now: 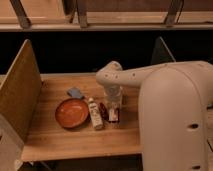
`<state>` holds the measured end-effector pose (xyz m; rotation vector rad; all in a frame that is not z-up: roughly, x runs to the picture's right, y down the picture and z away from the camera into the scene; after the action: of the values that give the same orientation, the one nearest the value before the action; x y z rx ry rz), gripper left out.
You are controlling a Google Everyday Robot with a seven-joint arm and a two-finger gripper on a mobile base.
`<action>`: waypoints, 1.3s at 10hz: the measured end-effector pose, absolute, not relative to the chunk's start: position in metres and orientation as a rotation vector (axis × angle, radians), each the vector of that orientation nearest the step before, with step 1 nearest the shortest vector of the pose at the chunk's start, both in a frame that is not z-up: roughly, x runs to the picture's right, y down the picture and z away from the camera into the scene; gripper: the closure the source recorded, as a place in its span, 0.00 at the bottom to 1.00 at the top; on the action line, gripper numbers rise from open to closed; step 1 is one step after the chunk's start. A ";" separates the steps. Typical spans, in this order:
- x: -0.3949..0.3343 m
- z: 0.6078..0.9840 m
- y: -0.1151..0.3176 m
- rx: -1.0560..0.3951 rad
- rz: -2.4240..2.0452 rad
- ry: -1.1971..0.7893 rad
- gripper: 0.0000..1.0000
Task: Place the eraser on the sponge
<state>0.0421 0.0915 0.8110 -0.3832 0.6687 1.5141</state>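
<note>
The eraser [113, 115], a small white block with dark red-brown bands, is held above the wooden table [65, 142] right of centre. My gripper [114, 103] hangs from the white arm [150, 75] directly above the eraser, holding it. The sponge [75, 93], a flat blue-grey pad, lies on the table at the far edge of the orange bowl, well to the left of the gripper.
An orange bowl [71, 113] sits left of centre. A white bottle-like item [95, 114] and a small dark-red item [103, 109] lie between the bowl and the eraser. A wooden side panel [19, 92] stands along the table's left edge.
</note>
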 end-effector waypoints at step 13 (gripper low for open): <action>-0.039 0.813 -0.008 -0.281 1.200 0.468 1.00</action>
<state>-0.0392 -0.0081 0.8135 -0.2815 0.4682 1.2004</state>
